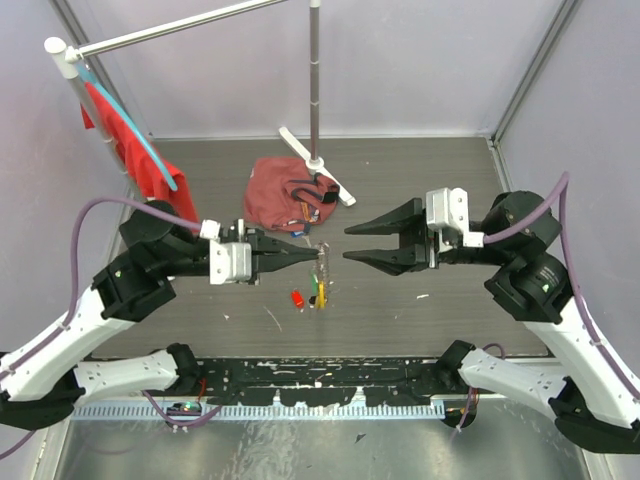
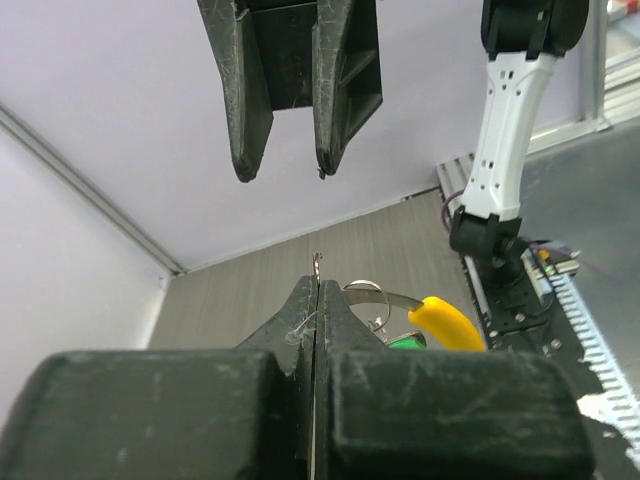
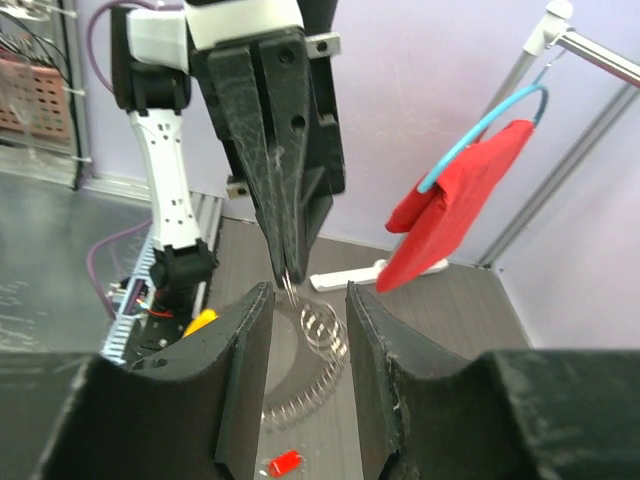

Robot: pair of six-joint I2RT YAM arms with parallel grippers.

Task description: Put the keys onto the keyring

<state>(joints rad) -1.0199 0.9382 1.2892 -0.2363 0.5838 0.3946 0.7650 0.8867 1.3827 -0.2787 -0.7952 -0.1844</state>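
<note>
My left gripper [image 1: 318, 256] is shut on the keyring [image 3: 322, 338], a thin coiled silvery wire loop that hangs from its tips toward the table. In the left wrist view only a bit of wire [image 2: 317, 262] sticks out above the closed fingertips [image 2: 305, 300]. A yellow-capped key [image 2: 445, 322] and a green-capped key [image 2: 405, 341] hang just beside the fingers; they show in the top view as a small cluster [image 1: 317, 290]. A red-capped key [image 1: 297, 298] lies on the table and shows in the right wrist view [image 3: 284, 462]. My right gripper [image 1: 348, 244] is open and empty, facing the left tips a short gap away.
A dark red pouch [image 1: 285, 195] lies behind the grippers. A metal pole stand with a white foot [image 1: 318, 168] stands next to it. A red cloth on a blue hanger [image 1: 130, 150] hangs from a rack at the back left. The enclosure walls close off the sides.
</note>
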